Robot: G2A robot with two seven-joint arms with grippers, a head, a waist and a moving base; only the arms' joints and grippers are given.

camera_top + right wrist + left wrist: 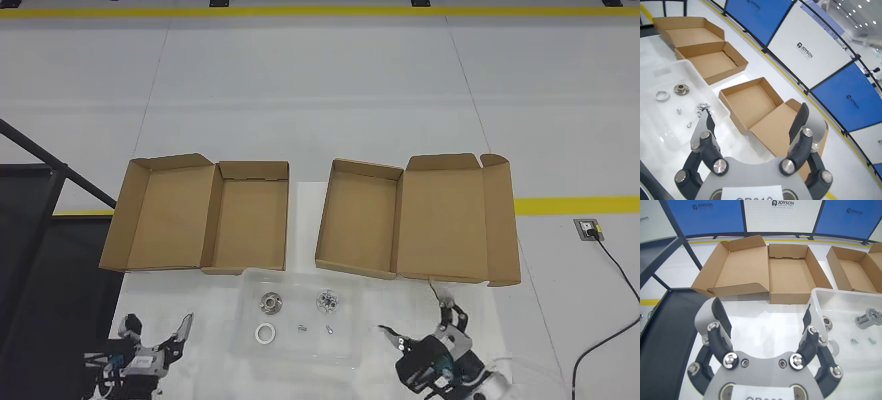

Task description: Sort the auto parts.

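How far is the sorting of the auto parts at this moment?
Done: nothing; both brown cardboard boxes are empty. In hand: nothing; the left hand and right hand are open beside the clear plastic tray. Left: all five metal parts, the flanged hub, toothed wheel, ring and two small bolts, lie in the tray.

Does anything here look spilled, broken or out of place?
Nothing really stands out. The hub, toothed piece, ring and two screws all lie inside the clear tray. The left box and right box sit open and empty, the right one turned slightly.
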